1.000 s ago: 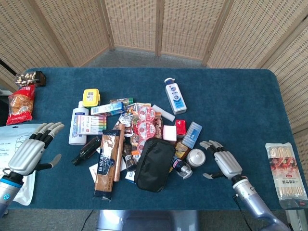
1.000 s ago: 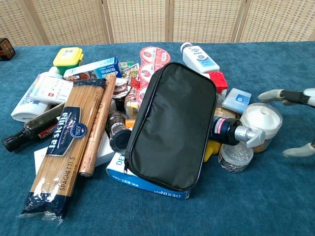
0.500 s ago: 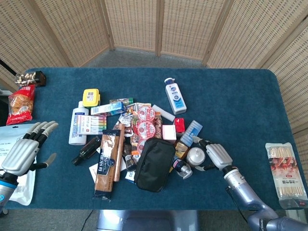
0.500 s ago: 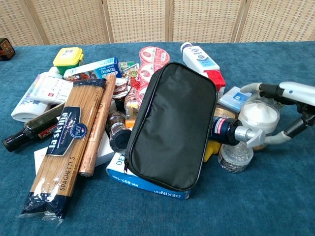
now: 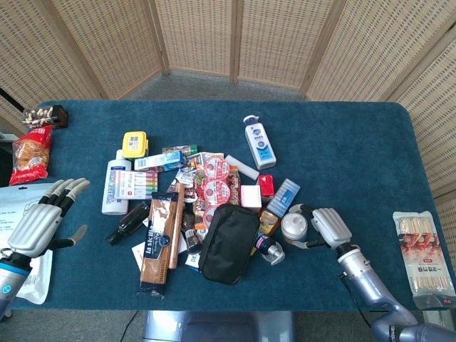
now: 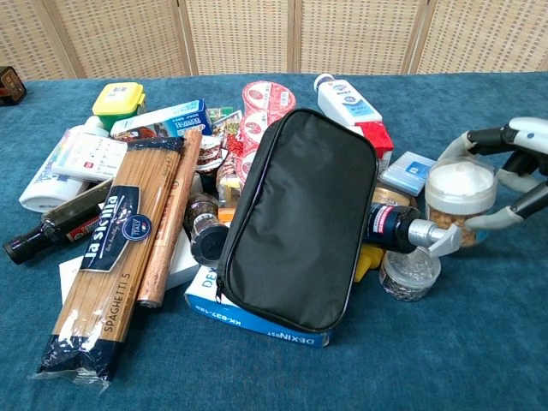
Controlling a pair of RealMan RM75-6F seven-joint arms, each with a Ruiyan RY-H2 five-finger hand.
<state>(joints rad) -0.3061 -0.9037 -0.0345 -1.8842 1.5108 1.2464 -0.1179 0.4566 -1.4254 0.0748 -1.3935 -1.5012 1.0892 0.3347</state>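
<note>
Left hand [image 5: 37,226] hovered with fingers spread, holding nothing, over the blue tabletop [image 5: 356,142] beside a white bag [image 5: 18,206]. Centre pile: spaghetti packet [image 6: 107,257] labelled "la Sicilia SPAGHETTI 5", black zip pouch [image 6: 300,218], blue box [image 6: 257,318] reading "DEXIN". At the pile's right edge, right hand [image 6: 514,175] gripped a white-lidded jar [image 6: 458,197], fingers wrapped around it, just beside a dark pump bottle [image 6: 398,227].
</note>
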